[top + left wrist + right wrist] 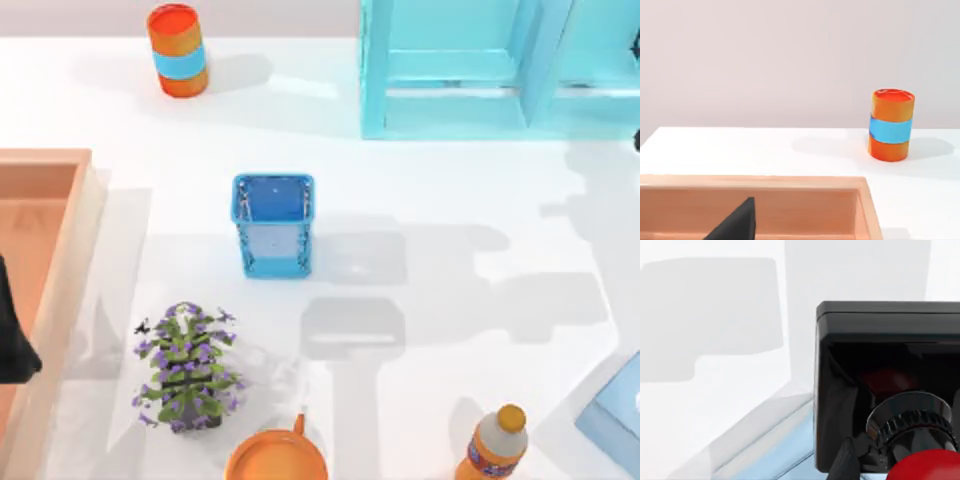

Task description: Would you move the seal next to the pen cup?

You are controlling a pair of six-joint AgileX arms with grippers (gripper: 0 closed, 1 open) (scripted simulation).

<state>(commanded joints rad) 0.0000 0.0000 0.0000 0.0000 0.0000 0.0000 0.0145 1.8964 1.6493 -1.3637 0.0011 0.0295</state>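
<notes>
The seal [890, 390], black block and red knob, is close under the right wrist camera, over the white table and the edge of a pale blue box; whether the right fingers grip it, I cannot tell. The pen cup [274, 225] stands mid-desk, the orange cylinder [178, 50] at its 11 o'clock. The left arm [15, 330] is parked over the wooden tray [60, 200] at 9 o'clock; I cannot tell its fingers' state.

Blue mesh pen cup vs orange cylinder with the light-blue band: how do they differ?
The blue translucent square mesh pen cup has see-through walls; the orange cylinder with the light-blue band is round and opaque. The pen cup stands mid-table; the cylinder stands at the far edge, toward the left. The cup is one colour; the cylinder is banded. Both stand upright, open-topped, untouched.
</notes>
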